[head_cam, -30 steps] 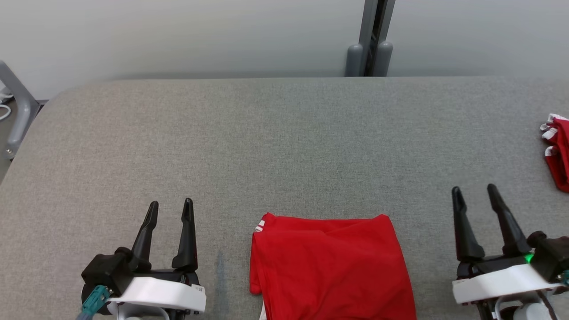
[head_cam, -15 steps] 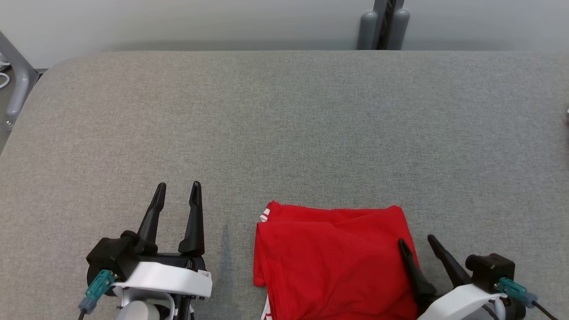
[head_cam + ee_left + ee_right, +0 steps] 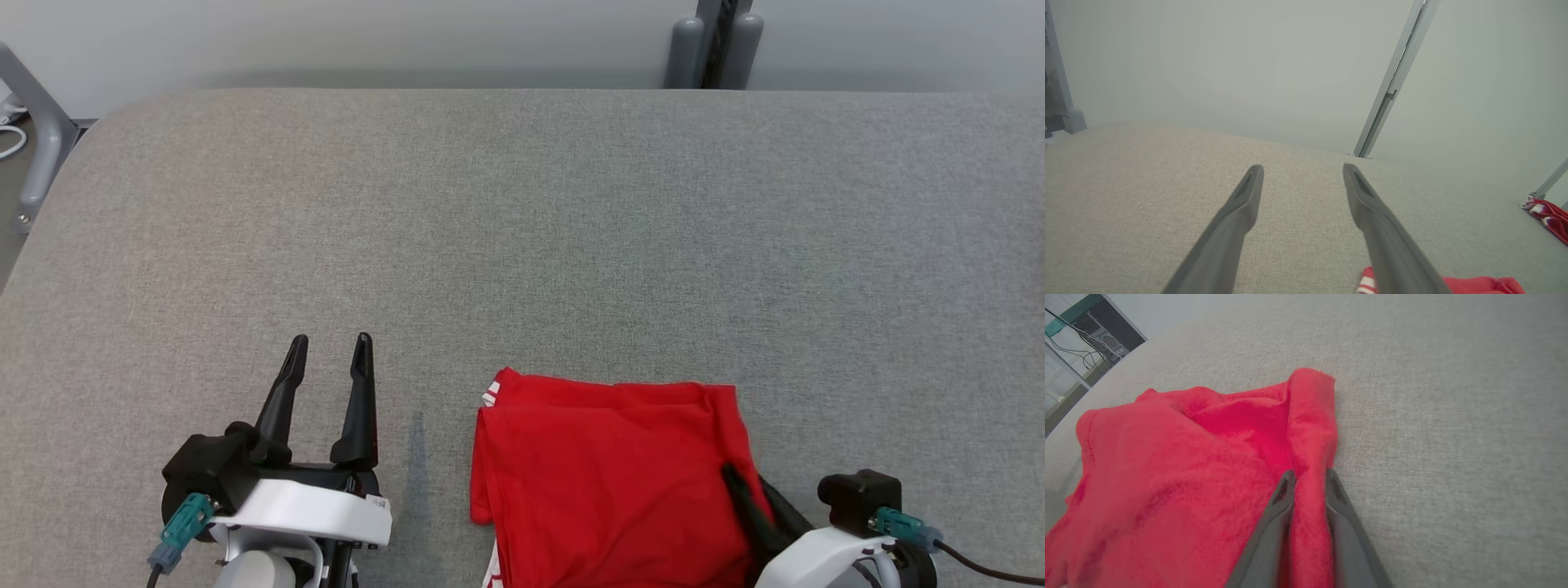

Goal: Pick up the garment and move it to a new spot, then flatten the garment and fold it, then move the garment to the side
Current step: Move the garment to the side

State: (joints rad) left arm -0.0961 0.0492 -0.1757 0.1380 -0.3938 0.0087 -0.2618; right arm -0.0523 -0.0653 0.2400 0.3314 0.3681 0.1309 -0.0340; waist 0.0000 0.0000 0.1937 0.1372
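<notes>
Head view, supplemented by both wrist views. A grey padded table carried the work. A grey post stood behind its far edge at 1 o'clock, and a grey frame leg stood off its corner at 10 o'clock. In the left wrist view, a red-and-white cloth lay at 4 o'clock, well apart from my fingers.

The folded red garment lay on the table's near edge, at 5 to 6 o'clock. My left gripper hung at 7 o'clock with its jaws spread wide and holding nothing. The garment was at its 3 o'clock, across a strip of bare table.

My right gripper sat at the garment's right-hand edge, at 5 o'clock. In the right wrist view its jaws were narrowed onto a raised fold of that edge. Red cloth filled the gap between the fingers, and the rest of the garment spread toward 9 o'clock.
</notes>
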